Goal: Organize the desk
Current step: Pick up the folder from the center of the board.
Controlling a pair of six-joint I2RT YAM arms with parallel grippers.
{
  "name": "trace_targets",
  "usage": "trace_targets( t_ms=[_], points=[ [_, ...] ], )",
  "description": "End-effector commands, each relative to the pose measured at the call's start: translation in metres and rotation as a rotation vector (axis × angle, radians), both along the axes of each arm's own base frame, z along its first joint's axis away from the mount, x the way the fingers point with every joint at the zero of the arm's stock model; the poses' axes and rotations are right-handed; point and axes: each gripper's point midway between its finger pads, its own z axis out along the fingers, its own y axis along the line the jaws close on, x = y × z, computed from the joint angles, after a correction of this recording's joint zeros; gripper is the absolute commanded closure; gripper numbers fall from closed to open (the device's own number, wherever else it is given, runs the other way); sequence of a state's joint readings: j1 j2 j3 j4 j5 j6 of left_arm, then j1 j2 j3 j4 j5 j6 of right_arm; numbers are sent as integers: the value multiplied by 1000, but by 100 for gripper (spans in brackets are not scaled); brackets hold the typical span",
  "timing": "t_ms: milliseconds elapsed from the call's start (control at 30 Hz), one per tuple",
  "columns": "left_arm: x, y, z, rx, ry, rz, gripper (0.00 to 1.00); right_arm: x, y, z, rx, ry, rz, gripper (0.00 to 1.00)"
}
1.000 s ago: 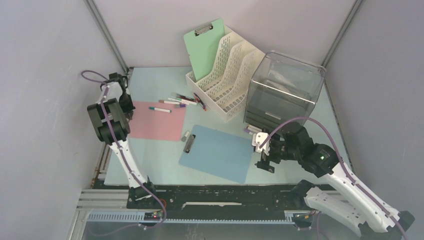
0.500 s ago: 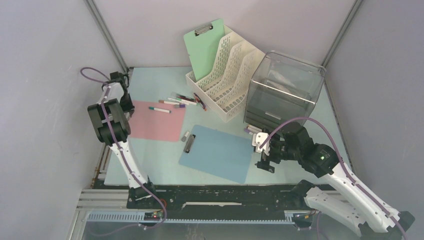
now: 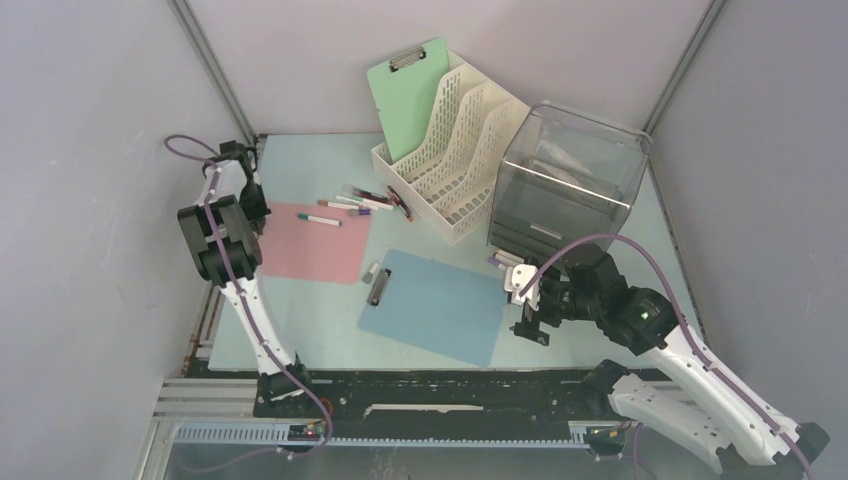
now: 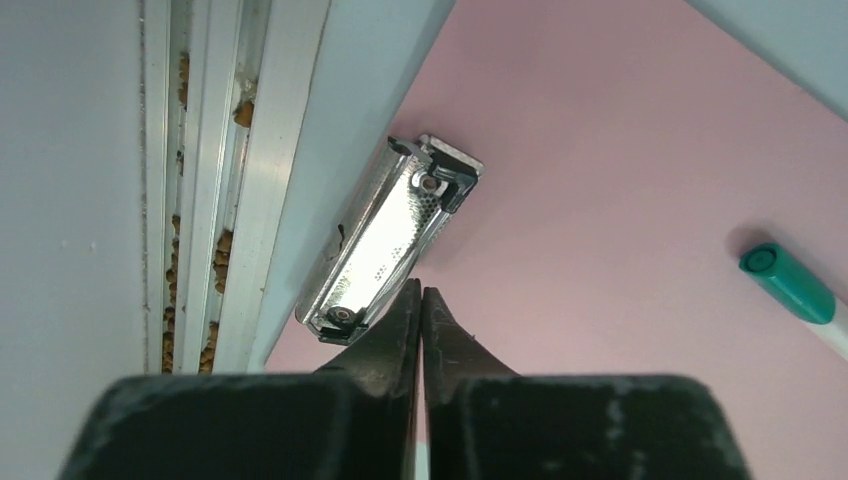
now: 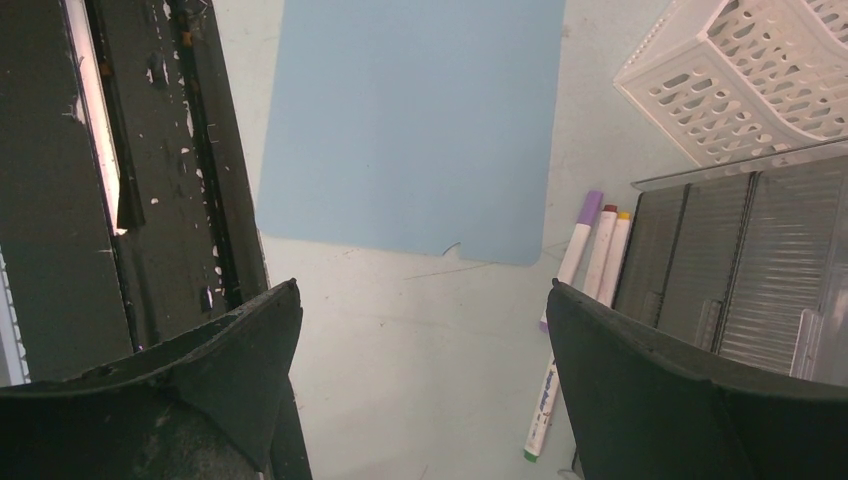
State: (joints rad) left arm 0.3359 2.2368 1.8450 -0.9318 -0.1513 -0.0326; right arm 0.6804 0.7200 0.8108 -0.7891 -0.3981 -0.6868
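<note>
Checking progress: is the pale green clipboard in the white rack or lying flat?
In it: the pale green clipboard stands, clip up, in the white perforated rack.

**A:** Far side of the desk [image 3: 300, 165]: the file rack [image 3: 450, 165] sits centre, with an upright clipboard [image 3: 410, 95] standing in its far-left slot. The drawer unit [image 3: 565, 185] is just to the rack's right.

**B:** On the left, the left clipboard [image 3: 310, 250] lies flat, its clip [image 4: 385, 245] at the desk's left edge. The left gripper [image 4: 421, 300] is right beside that clip.

**A:** One marker [image 3: 320, 218] lies on that board near its far edge. A bunch of markers [image 3: 375, 200] lies between the board and the rack.

**B:** In front of the rack, the middle clipboard [image 3: 435, 305] lies flat, clip end to the left.

**A:** To its right, a few more markers [image 5: 590, 240] lie before the drawer unit, and the right gripper [image 5: 422, 290] hangs above the desk near them.
</note>
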Motion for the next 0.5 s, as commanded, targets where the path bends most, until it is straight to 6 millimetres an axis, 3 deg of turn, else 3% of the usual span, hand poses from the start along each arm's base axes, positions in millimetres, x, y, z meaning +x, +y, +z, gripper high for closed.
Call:
trace_targets(
  t_ms=[0,233,467],
  points=[
    [1,-1,8,-19,-7,-20,100,1,2,7,20,-23,8,1],
    [6,-8,16,19,-44,-47,100,1,2,7,21,-24,9,1],
    [14,-20,77,87,-299,-25,100,-1,5,5,21,-14,24,1]
  ],
)
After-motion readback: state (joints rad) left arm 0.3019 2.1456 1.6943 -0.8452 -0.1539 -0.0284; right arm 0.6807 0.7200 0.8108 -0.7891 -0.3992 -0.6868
